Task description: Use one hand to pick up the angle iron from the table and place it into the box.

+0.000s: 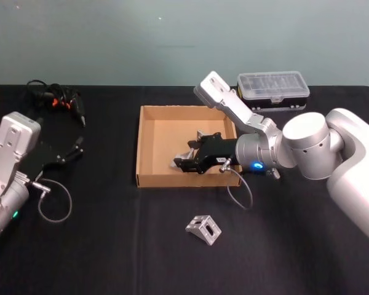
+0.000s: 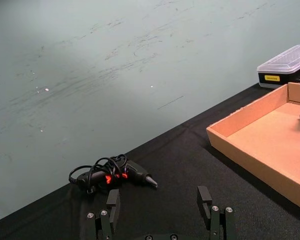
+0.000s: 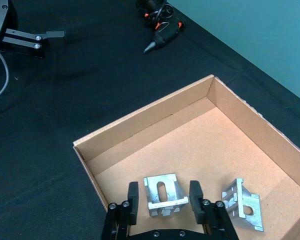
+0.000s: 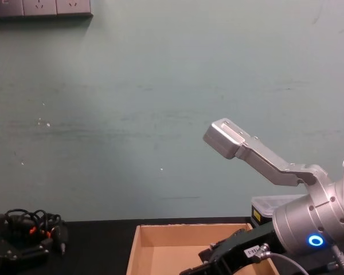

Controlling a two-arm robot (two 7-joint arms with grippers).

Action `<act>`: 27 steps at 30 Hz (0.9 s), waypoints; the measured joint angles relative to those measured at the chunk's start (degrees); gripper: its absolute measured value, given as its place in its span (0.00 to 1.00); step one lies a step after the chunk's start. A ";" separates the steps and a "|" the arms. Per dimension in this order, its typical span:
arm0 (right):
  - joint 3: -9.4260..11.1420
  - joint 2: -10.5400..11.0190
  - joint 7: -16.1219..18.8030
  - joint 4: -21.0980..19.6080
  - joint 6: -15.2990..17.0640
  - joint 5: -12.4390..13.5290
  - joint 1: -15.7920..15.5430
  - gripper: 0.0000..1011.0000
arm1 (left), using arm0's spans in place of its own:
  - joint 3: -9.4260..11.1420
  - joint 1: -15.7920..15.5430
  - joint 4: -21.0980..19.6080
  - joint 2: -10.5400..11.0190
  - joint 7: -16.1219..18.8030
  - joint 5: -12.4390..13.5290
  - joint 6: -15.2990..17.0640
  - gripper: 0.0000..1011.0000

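One silver angle iron lies on the black table in front of the tan cardboard box. Two more rest on the box floor: an angle iron between my right gripper's fingers and another angle iron beside it. My right gripper hangs low inside the box, and its open fingers stand a little apart from the bracket on each side. My left gripper is parked at the table's left, open and holding nothing.
A clear-lidded black organiser case stands behind the box at the back right. A black and orange hot glue gun with a coiled cable lies at the back left. A grey cable loop hangs by the left arm.
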 joint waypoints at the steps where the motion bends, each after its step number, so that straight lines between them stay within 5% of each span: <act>1: 0.01 0.01 -0.01 -0.03 0.02 0.01 -0.02 0.62 | 0.00 0.00 0.00 0.00 0.00 0.00 0.00 1.00; 14: 0.07 0.06 -0.08 -0.18 0.11 0.12 -0.08 0.99 | 0.00 0.00 0.00 0.00 0.00 0.00 0.00 1.00; 27: 4.07 6.64 -0.84 -15.33 2.79 1.65 -6.57 0.99 | 0.00 0.00 0.00 0.00 0.00 0.00 0.00 1.00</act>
